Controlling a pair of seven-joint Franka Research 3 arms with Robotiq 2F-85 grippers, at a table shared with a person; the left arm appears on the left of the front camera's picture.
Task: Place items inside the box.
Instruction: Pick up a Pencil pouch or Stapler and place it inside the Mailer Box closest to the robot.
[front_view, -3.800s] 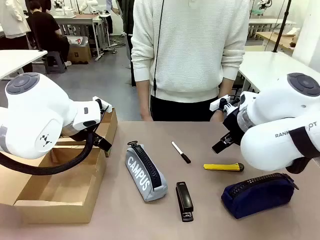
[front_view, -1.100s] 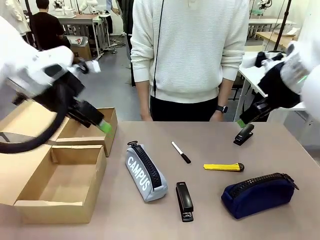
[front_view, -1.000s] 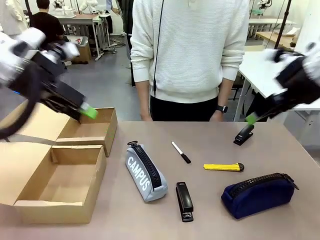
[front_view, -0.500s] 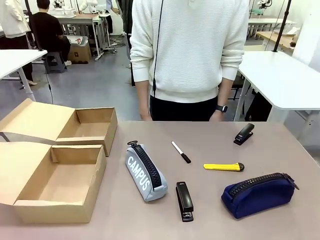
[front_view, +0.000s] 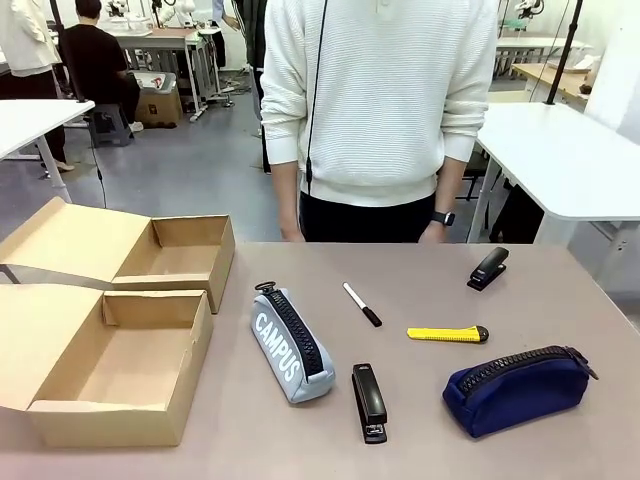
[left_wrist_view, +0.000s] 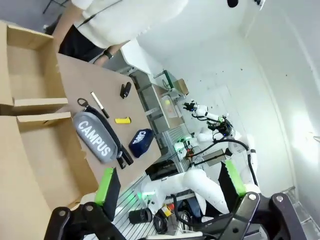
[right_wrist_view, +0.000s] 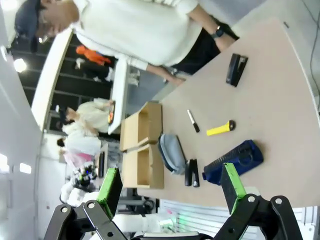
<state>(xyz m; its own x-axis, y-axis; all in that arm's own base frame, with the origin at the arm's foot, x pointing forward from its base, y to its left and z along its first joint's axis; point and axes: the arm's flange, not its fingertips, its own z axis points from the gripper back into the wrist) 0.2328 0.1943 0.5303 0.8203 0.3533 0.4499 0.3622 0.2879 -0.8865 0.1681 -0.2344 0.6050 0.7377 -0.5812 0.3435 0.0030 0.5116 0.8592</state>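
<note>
The left gripper (left_wrist_view: 170, 182) hangs well clear of the tabletop (front_view: 430, 290) with its two green-padded fingers (left_wrist_view: 107, 186) spread wide apart and nothing between them; the right gripper (right_wrist_view: 171, 184) is likewise high above the table, its jaws at full spread and empty. Two open cardboard boxes sit along the left edge of the tabletop: the nearer cardboard box (front_view: 110, 422) at the near left corner, its flap folded out to the left, and the farther cardboard box (front_view: 222, 262) just behind it, touching or nearly so, its lid leaning back toward the far left corner; both interiors show bare cardboard. None of the items is in either box. The grey pencil case (front_view: 293, 345), lettered "CAMPUS", lies on its side near the middle of the tabletop, just right of the nearer box, its zip facing right. A black stapler (front_view: 369, 402) lies just beside its near end, pointing toward the near edge. The marker pen (front_view: 362, 304) lies slanted farther back, about midway across the tabletop, apart from the case. The yellow utility knife (front_view: 447, 334) lies flat right of centre, roughly parallel to the near edge. The navy pencil case (front_view: 515, 388) rests near the near right corner, zip uppermost. A second black stapler (front_view: 488, 268) sits close to the far edge on the right side. A person (front_view: 375, 110) in a white sweater stands at the far edge, arms down at the sides
</note>
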